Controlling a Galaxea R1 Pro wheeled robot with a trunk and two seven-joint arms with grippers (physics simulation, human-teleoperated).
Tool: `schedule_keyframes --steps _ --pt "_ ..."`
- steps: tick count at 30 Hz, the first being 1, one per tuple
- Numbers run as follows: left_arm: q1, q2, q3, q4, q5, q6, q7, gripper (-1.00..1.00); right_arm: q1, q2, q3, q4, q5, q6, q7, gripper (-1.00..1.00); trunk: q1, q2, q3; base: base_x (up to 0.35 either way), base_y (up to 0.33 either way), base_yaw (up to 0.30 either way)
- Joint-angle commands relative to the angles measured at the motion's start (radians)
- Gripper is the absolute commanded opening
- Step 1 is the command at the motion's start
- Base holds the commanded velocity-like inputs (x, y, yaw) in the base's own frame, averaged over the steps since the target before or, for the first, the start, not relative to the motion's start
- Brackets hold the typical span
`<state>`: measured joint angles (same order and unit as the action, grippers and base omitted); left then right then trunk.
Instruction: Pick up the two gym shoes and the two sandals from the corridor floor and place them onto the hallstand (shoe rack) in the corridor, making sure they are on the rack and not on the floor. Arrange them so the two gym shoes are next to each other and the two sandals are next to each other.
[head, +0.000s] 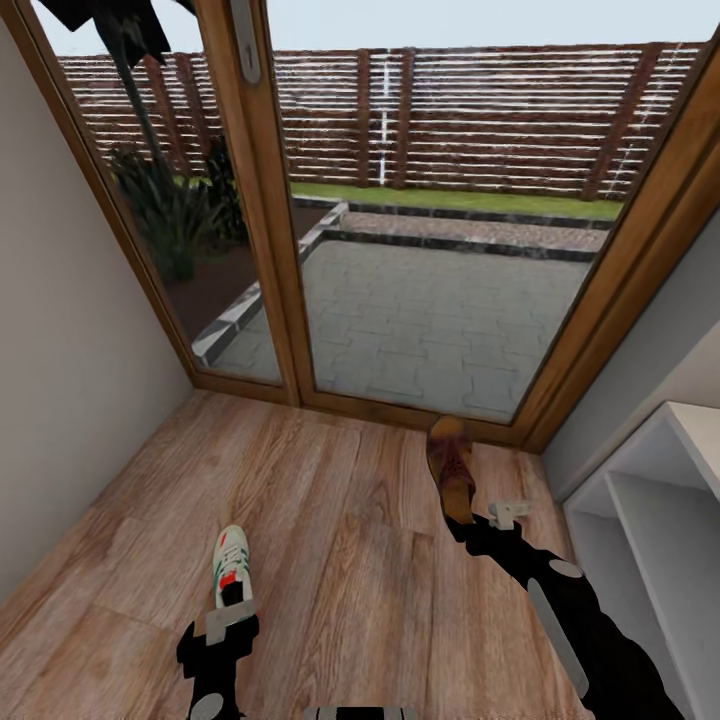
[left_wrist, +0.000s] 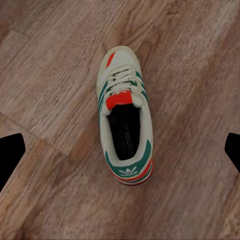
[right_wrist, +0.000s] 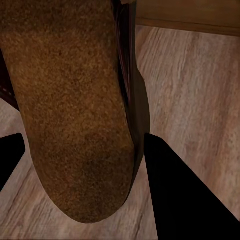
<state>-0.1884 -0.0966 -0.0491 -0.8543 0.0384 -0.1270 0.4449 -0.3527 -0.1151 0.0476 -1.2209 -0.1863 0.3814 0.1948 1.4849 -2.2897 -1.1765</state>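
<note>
My right gripper (right_wrist: 82, 155) straddles the heel of the dark reddish-brown leather sandal with its tan footbed (head: 452, 468), fingers closed, holding it; the sole looks stiff, light, best pinched across the heel; my left gripper (left_wrist: 120, 150) hangs spread above the white sneaker with green stripes (left_wrist: 125, 120); the sneaker lies on the wood-plank floor (head: 340, 520) near the glass doors (head: 440, 250); the pale grey rack (head: 650, 520) stands at my right.

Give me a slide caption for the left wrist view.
Gym shoe lying alone on corridor floor, centred between wide-open jaws.

Matt wood-grain corridor floor (head: 330, 520); sandal (right_wrist: 70, 115) footbed looks rough, suede-like.
</note>
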Motion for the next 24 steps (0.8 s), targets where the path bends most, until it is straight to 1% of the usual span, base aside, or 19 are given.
schedule_keyframes --steps 1,2,5,10,11,15,21,24 --pt "-0.007 0.0 0.0 0.0 0.0 -0.001 0.0 1.0 0.0 0.0 0.0 0.0 -0.005 0.001 0.0 -1.0 0.004 -0.007 -0.005 0.0 0.0 0.0" --pt "-0.022 0.0 0.0 0.001 0.0 -0.003 0.0 1.0 0.0 0.0 0.0 0.0 -0.005 0.001 0.0 -1.0 0.008 -0.014 -0.01 0.0 0.0 0.0" --pt "-0.045 0.0 0.0 0.0 0.0 -0.003 0.0 1.0 0.0 0.0 0.0 -0.001 -0.005 0.001 0.0 -1.0 0.019 -0.035 -0.024 0.0 0.0 0.0" --pt "-0.066 0.0 0.0 0.001 0.0 -0.005 0.0 1.0 0.0 0.0 0.0 -0.009 -0.005 0.001 0.0 -1.0 0.038 -0.07 -0.047 0.0 0.0 0.0" --pt "-0.074 0.0 0.0 0.001 0.001 -0.018 0.0 1.0 0.0 0.0 0.0 -0.011 -0.005 0.002 0.0 -1.0 0.042 -0.077 -0.052 0.0 0.0 0.0" --pt "-0.082 0.0 0.0 0.001 0.001 -0.034 0.0 1.0 0.0 0.0 0.0 -0.012 -0.005 0.001 0.0 -1.0 0.058 -0.105 -0.07 0.0 0.0 0.0" --pt "-0.101 0.0 0.0 0.003 0.001 -0.038 -0.001 1.0 0.0 0.0 0.0 -0.013 -0.005 0.002 0.0 -1.0 0.081 -0.147 -0.098 0.0 0.0 0.0" --pt "-0.116 0.0 0.0 0.022 0.0 -0.039 -0.001 1.0 0.0 0.0 0.0 -0.014 -0.005 0.002 0.0 -1.0 0.092 -0.168 -0.112 0.0 0.0 0.0"
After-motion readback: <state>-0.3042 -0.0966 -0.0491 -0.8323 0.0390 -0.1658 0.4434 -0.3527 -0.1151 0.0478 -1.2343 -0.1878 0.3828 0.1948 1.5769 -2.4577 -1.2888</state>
